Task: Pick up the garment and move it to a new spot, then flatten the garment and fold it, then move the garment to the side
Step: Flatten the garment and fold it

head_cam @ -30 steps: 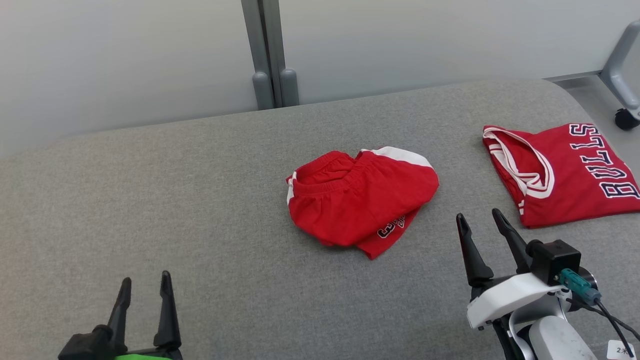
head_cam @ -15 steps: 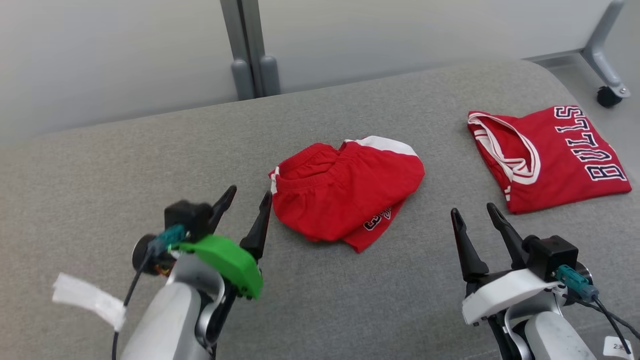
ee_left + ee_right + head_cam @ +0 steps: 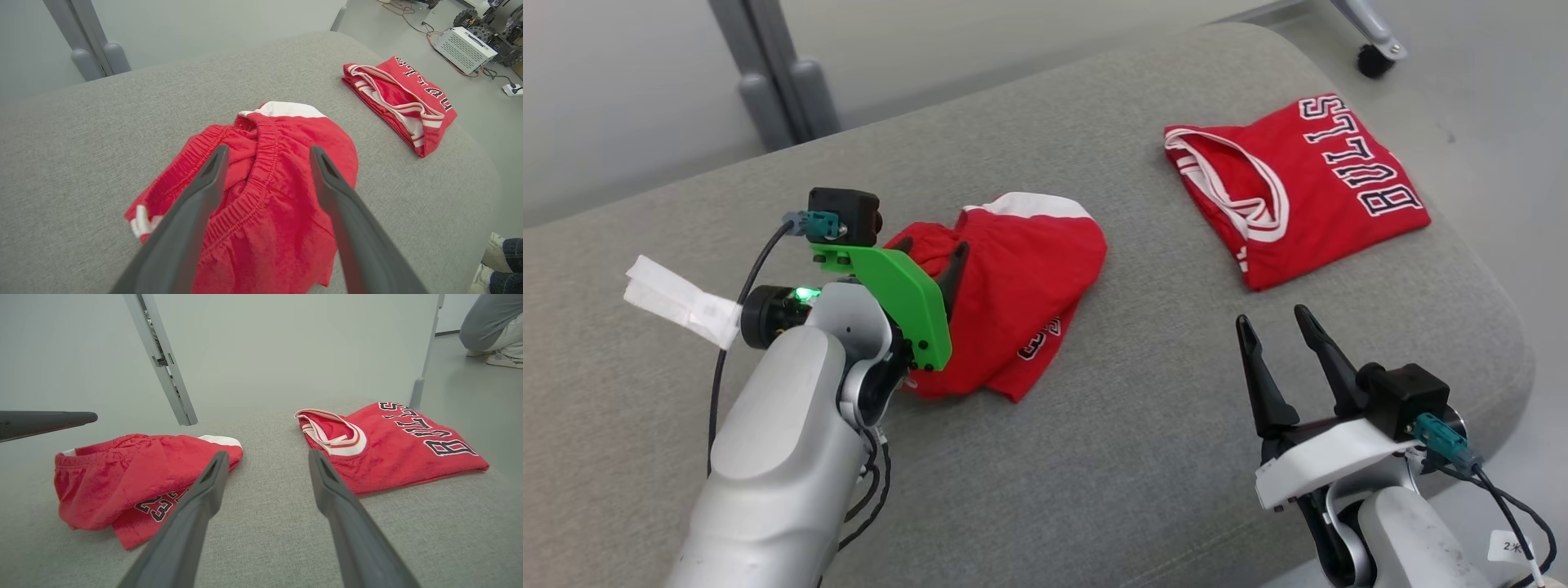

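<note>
The garment, crumpled red shorts [image 3: 1029, 278] with a white side panel and an elastic waistband [image 3: 261, 163], lies mid-surface on the grey cushioned top [image 3: 1143, 425]. My left gripper [image 3: 929, 255] hovers open over the shorts' left part, and its fingers straddle the waistband in the left wrist view [image 3: 268, 150]. Nothing is pinched between them. My right gripper [image 3: 1272, 318] stands open and empty at the lower right, above bare fabric between the shorts [image 3: 135, 477] and a jersey [image 3: 268, 454]. The left gripper's finger [image 3: 41, 420] juts in at the left of the right wrist view.
A folded red "BULLS" jersey [image 3: 1298, 188] lies at the far right near the rounded edge. Grey posts [image 3: 776, 82] stand behind against the wall. A caster wheel [image 3: 1376, 59] and a white box [image 3: 463, 49] sit on the floor. A crouching person [image 3: 490, 318] is beyond the surface.
The head camera has swung, shifting the whole picture. My left arm has reached forward until its open fingers are over the shorts. The right gripper stays open and about in place.
</note>
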You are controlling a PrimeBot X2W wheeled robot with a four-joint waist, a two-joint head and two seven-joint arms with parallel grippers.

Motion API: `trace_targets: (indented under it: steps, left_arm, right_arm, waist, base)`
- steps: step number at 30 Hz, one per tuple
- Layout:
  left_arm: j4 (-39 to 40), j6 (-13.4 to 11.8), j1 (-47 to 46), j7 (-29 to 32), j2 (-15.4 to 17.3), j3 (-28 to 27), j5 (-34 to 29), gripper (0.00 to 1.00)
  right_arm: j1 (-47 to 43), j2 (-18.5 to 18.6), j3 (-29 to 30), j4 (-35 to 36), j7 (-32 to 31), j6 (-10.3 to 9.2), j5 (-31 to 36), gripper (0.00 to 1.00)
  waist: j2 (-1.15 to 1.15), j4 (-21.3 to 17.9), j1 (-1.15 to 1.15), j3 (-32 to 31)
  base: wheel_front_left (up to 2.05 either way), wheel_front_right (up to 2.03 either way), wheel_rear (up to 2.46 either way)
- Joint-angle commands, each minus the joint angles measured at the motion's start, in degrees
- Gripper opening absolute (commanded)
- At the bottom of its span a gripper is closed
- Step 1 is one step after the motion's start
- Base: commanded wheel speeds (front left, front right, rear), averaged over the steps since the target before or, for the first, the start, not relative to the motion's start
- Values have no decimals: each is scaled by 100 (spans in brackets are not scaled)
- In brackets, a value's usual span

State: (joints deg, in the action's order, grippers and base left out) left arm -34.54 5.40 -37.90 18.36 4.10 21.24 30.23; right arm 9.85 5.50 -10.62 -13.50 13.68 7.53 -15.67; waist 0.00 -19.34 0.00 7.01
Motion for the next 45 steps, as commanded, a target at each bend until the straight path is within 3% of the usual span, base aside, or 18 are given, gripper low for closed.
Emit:
trace_targets:
  steps: [1, 8, 13, 23, 26, 30, 32, 33, 45]
  left_arm:
    - [-101, -43, -178, 66, 18, -13, 27, 100]
    - [-650, -333, -730, 389, 12, -23, -24, 100]
    - [-1055, -803, -1145, 560, 103, -78, -144, 100]
    - [-1687, -1199, -1607, 1363, 68, -22, -79, 100]
    - [-1754, -1190, -1635, 1585, 21, 32, -9, 100]
    - [-1634, -999, -1665, 1530, -23, 112, 34, 100]
    - [-1558, -857, -1617, 1426, -42, 116, 109, 25]
    - [-1522, -812, -1590, 1353, -49, 113, 139, 0]
    - [-950, -154, -1863, -194, -109, 204, 431, 0]
  right_arm:
    - [76, -35, -16, -32, 42, -9, -47, 100]
    - [136, -92, -86, -114, 113, -9, -85, 100]
    - [199, -121, -187, -173, 140, -9, -119, 100]
    - [278, -148, -285, -234, 155, -9, -85, 100]
    - [325, -149, -284, -202, 152, -9, -79, 100]
    - [341, -160, -283, -175, 154, -9, -69, 100]
    - [342, -164, -276, -164, 154, -9, -74, 100]
    - [340, -167, -267, -160, 154, -9, -73, 100]
    - [300, -52, -120, -164, 154, -9, -16, 100]
  waist:
    - [0, -616, 0, 410]
    - [0, -959, 0, 637]
    - [0, -1124, 0, 755]
    - [0, -1147, 0, 833]
    - [0, -1141, 0, 853]
    - [0, -1104, 0, 880]
    - [0, -1085, 0, 887]
    - [0, -1074, 0, 887]
    - [0, -538, 0, 694]
  base:
    - [0, 0, 0]
    - [0, 0, 0]
    - [0, 0, 0]
    - [0, 0, 0]
    - [0, 0, 0]
    - [0, 0, 0]
    - [0, 0, 0]
    - [0, 0, 0]
    - [0, 0, 0]
